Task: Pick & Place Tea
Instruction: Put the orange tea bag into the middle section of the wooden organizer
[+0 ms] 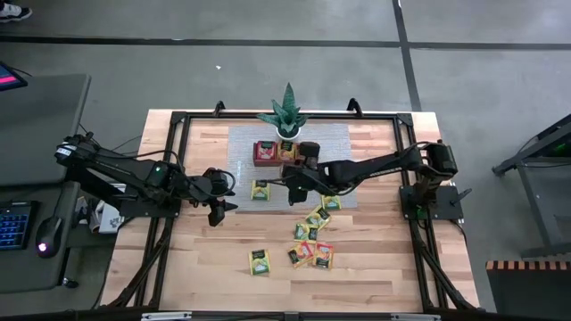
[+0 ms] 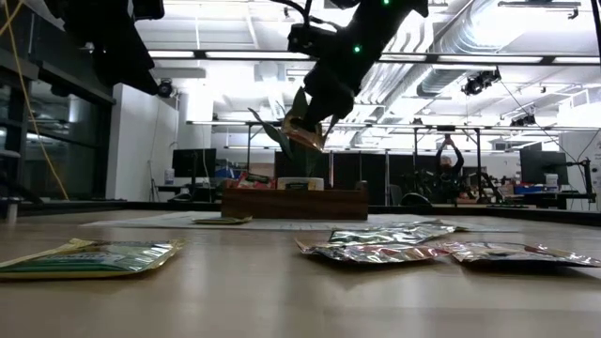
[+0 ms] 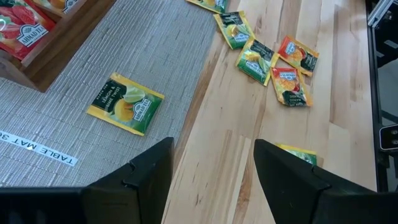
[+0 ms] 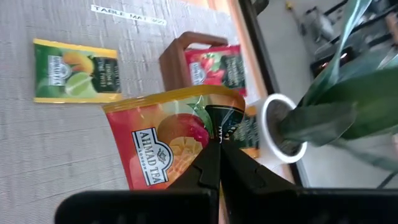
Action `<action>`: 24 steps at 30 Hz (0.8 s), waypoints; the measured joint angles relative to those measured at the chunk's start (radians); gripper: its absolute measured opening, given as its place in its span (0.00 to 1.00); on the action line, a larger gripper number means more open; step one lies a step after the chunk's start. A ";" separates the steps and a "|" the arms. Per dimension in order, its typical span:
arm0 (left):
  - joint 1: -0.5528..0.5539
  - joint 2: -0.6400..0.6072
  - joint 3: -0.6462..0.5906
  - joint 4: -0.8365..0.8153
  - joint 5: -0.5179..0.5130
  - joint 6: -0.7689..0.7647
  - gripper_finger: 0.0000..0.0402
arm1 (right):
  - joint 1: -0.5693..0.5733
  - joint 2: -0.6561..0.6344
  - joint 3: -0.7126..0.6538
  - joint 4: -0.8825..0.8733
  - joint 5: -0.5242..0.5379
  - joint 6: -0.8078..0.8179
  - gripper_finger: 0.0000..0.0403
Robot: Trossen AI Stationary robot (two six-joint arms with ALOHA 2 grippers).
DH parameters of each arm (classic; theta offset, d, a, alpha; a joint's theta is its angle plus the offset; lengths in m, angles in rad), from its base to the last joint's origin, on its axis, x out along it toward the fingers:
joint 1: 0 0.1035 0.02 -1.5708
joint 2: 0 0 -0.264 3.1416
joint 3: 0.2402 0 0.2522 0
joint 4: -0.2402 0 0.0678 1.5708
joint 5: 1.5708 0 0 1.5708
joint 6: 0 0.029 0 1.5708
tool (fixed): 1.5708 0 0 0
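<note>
An orange tea packet (image 4: 165, 149) is held pinched between the fully closed fingers of the right gripper (image 1: 299, 165), which hangs above the wooden tray (image 1: 266, 160) at the far side of the grey woven mat (image 1: 343, 138). In the right wrist view the packet is seen gripped at one edge, its flat face hanging free and slightly bent, so it is judged to be thin, light and flexible foil with a glossy surface. The tray lies just below and slightly toward 9 o'clock from the fingers in the high view, with its long axis running from 9 to 3 o'clock; a red packet (image 4: 214, 68) is already seen standing in one compartment. The coming move is judged to turn on this relation: the packet must be brought down edge first into a narrow compartment, and the right arm is clearly the nearer one. The small potted plant (image 1: 287, 114) stands at 12 o'clock from the tray, close to the gripper, so its stiff pointed leaves could be touched. The left gripper (image 1: 219, 201) waits at 8 o'clock from the tray, over bare wood, with its fingers spread wide and nothing between them. A yellow-green packet (image 1: 260, 190) lies flat on the mat, and the loose packets (image 1: 312, 245) are scattered on the smooth wooden table (image 1: 375, 267) toward 5 o'clock.
</note>
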 joint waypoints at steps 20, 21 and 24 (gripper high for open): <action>0.000 0.000 0.000 0.000 -0.021 -0.029 0.55 | -0.035 0.148 0.000 0.181 0.154 -0.240 0.00; 0.000 0.000 0.000 0.000 -0.021 -0.030 0.55 | -0.040 0.152 0.000 0.192 0.155 -0.240 0.00; 0.000 0.000 0.000 0.000 -0.028 -0.034 0.55 | -0.058 0.166 0.000 0.197 0.156 -0.253 0.00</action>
